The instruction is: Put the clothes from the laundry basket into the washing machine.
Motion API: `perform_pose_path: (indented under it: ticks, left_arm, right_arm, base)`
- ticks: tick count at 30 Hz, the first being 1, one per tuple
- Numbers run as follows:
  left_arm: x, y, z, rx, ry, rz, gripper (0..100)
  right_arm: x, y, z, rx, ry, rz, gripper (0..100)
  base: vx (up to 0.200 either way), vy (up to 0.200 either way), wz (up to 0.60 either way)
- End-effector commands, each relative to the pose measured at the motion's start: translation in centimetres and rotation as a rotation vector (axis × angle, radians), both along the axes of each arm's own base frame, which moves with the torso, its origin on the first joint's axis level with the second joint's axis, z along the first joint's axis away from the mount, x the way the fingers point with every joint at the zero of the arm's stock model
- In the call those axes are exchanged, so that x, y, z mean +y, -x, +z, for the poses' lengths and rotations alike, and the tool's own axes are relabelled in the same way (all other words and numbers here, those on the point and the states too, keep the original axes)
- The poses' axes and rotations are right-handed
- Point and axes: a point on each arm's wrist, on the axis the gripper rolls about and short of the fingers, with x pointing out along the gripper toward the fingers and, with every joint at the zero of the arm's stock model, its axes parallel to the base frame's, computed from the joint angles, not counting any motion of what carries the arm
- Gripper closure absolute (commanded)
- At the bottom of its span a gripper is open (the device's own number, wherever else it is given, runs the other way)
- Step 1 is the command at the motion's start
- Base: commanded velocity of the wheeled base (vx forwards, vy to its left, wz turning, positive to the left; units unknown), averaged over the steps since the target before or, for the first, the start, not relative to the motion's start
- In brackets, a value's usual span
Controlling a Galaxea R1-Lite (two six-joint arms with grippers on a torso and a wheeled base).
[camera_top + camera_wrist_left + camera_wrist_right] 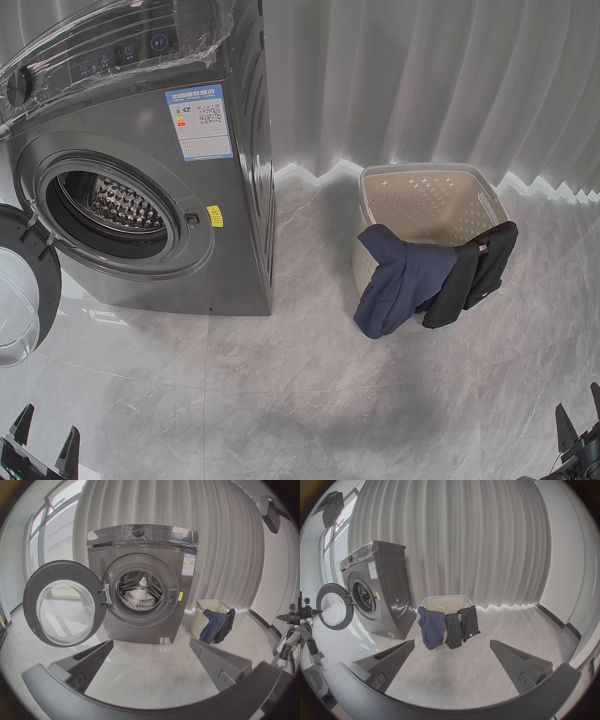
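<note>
Left hand and right hand stand fingers apart, empty; advance right hand toward laundry basket at 1 o'clock; best grip navy garment at rim fold.

Grey marbled floor tiles meet a white pleated curtain, with seemingly daylit windows beside it.

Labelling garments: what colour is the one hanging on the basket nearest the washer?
Navy blue; the garment shows best in the right wrist view.

Washing machine door partly off-frame
</note>
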Motion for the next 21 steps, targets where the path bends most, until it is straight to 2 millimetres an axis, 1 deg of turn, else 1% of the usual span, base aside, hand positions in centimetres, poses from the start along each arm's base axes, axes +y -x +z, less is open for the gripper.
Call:
perform_pose_path:
  ticks: [1, 21]
  left_arm:
    - [0.00, -0.02, -0.48, 0.003, 0.001, 0.001, 0]
    - [0.00, -0.02, -0.47, 0.002, 0.002, 0.001, 0]
  right_arm:
    - [0.00, -0.04, -0.51, 0.006, 0.000, 0.001, 0]
    - [0.00, -0.04, -0.51, 0.006, 0.000, 0.001, 0]
  base:
    - [0.000, -0.200, 0.00]
    - [0.000, -0.200, 0.00]
